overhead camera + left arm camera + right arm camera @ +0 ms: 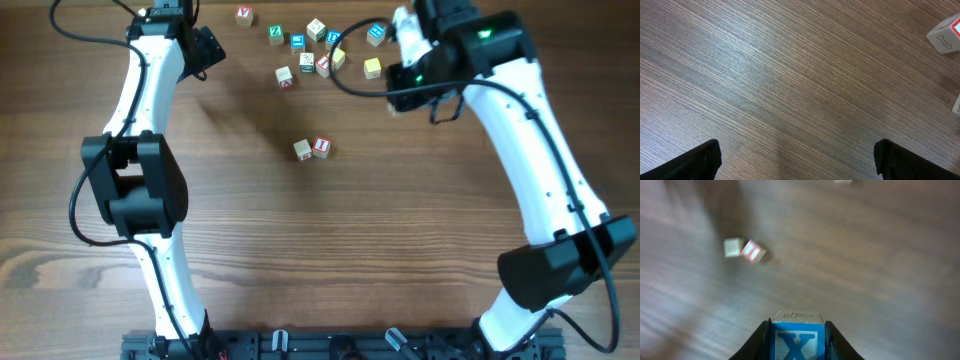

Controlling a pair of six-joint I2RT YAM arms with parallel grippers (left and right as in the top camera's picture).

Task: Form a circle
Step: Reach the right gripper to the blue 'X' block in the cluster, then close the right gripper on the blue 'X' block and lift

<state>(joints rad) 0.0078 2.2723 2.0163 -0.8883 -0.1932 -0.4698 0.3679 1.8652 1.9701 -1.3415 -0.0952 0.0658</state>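
Gaping empty, the left gripper hangs well left of the started circle: a cream cube beside a red-letter cube. Right of that pair, the right gripper clamps the X cube: light, rigid, smooth, likely best pinched on two flat opposite faces.

Right gripper at bottom centre of the frame, its jaws closed on either side of the X cube, blue letter facing the camera. At upper left, the cream cube and red-letter cube lie side by side on the table, apparently touching. Picture blurred.
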